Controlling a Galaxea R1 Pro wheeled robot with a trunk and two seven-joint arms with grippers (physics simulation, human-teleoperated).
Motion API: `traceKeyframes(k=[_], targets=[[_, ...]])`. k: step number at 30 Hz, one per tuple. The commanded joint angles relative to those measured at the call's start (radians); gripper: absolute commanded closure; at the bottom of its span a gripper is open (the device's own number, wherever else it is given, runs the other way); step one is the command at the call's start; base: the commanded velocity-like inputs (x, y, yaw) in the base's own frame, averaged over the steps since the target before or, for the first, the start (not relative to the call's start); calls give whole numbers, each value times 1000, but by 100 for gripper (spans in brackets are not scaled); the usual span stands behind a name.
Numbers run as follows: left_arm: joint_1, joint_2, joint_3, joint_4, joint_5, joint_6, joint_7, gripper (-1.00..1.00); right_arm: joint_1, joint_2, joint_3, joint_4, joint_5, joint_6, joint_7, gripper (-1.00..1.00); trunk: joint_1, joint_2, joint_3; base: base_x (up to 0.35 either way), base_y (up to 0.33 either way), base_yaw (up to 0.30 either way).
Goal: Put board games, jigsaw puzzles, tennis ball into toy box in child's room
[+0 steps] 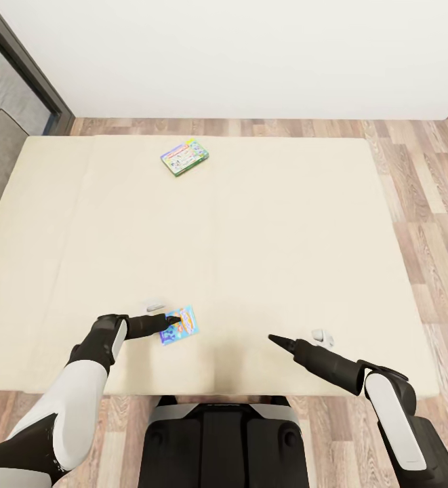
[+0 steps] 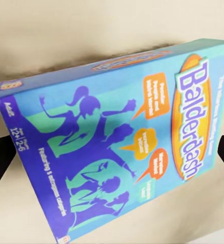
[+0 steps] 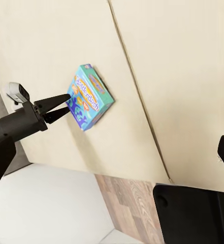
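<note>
White walls and wood-plank floor (image 1: 427, 203) frame the cream bed (image 1: 284, 237) you're leaning over, its two smooth mattresses meeting at a thin seam. Your left gripper (image 1: 173, 320) sits at the blue board game (image 1: 183, 325) near the bed's front edge; the fingers (image 3: 53, 104) stand wide open beside the box, not clamped on it. Your left wrist view reads the glossy lid, "Balderdash" along its long axis, which the head view can't resolve. There the box lies slanted, long axis running up toward the right. The second board game (image 1: 184, 156), white-green-yellow, lies far across the bed. Your right gripper (image 1: 272, 337) hovers with fingers wide open, empty.
</note>
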Motion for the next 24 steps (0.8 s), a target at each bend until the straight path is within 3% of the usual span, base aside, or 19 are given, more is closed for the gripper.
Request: traceKeyframes(k=[1, 24], targets=[[-1, -2, 8, -2, -10, 6, -9, -100, -1, 0, -1, 0, 9, 4, 10, -100, 1, -2, -1, 0, -153, 0], [-1, -3, 1, -2, -10, 5, -9, -100, -1, 0, -1, 0, 9, 4, 10, -100, 1, -2, -1, 0, -135, 0]])
